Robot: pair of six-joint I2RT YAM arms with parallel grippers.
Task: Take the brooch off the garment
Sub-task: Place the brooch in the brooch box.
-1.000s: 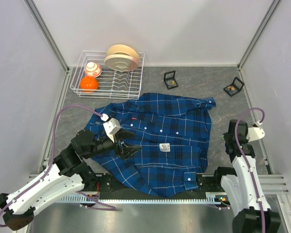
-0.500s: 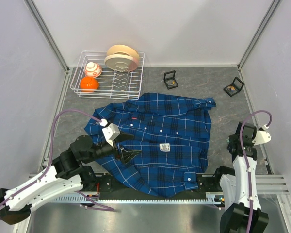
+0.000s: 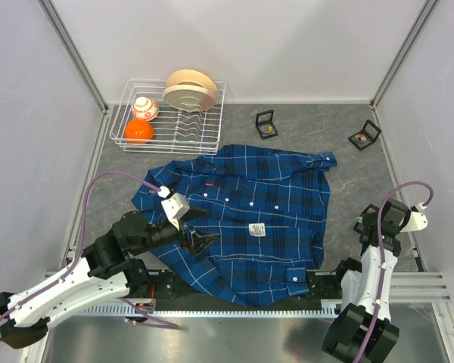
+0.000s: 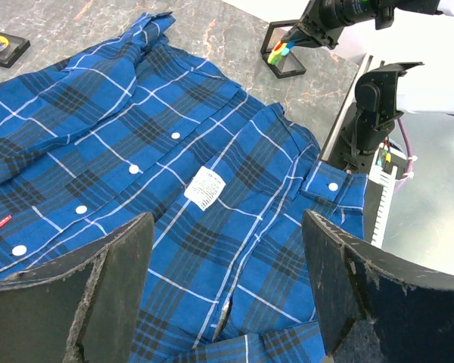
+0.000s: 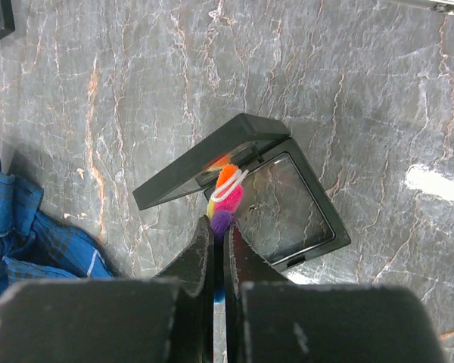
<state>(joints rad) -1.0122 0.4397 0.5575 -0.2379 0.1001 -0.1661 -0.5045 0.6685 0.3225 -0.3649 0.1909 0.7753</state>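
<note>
The right gripper (image 5: 218, 227) pinches a small multicoloured brooch (image 5: 227, 198) over an open black box (image 5: 287, 204), clear of the plaid shirt (image 3: 265, 204). The fingers hide the brooch's lower part. The left gripper (image 4: 227, 227) is spread wide above the shirt.

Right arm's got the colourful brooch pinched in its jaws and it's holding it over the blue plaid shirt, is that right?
Not quite. The right gripper does pinch the colourful brooch in its jaws, but holds it over the open black box, not over the blue plaid shirt, which lies off to one side. The right wrist view shows this.
</note>
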